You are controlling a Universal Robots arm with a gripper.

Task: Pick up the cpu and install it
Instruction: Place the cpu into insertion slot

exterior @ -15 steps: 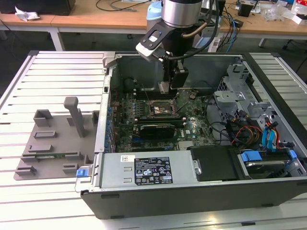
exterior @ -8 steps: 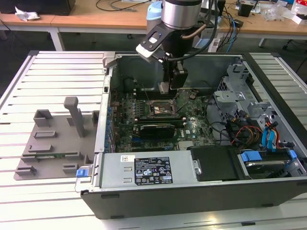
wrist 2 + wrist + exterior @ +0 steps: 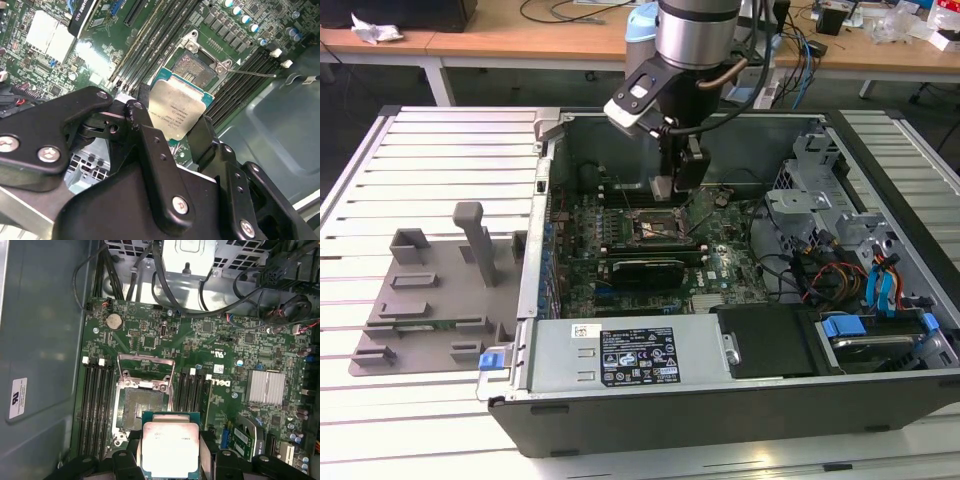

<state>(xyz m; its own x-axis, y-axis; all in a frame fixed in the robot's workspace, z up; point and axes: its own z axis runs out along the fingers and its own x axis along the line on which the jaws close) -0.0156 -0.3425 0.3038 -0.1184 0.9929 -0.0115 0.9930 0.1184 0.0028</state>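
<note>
The cpu [image 3: 176, 112], a flat square chip with a pale silver top, sits between my black fingers [image 3: 150, 145]. My gripper [image 3: 170, 120] is shut on its two opposite edges. In the first wrist view the cpu [image 3: 170, 447] hangs above the green motherboard [image 3: 235, 350], just off one edge of the bare socket [image 3: 142, 407], whose metal load plate [image 3: 146, 371] is swung up. In the exterior view my gripper [image 3: 675, 185] hovers inside the computer case, a little above and behind the socket [image 3: 655, 228]. The cpu [image 3: 661, 186] shows there as a small pale plate at the fingertips.
The open computer case [image 3: 720, 400] lies on a slatted white table. Memory slots [image 3: 95, 405] flank the socket, a finned heatsink [image 3: 266, 386] lies nearby, and cables [image 3: 240, 295] run along the board's edge. A grey fixture plate [image 3: 430, 290] with posts lies at the exterior view's left.
</note>
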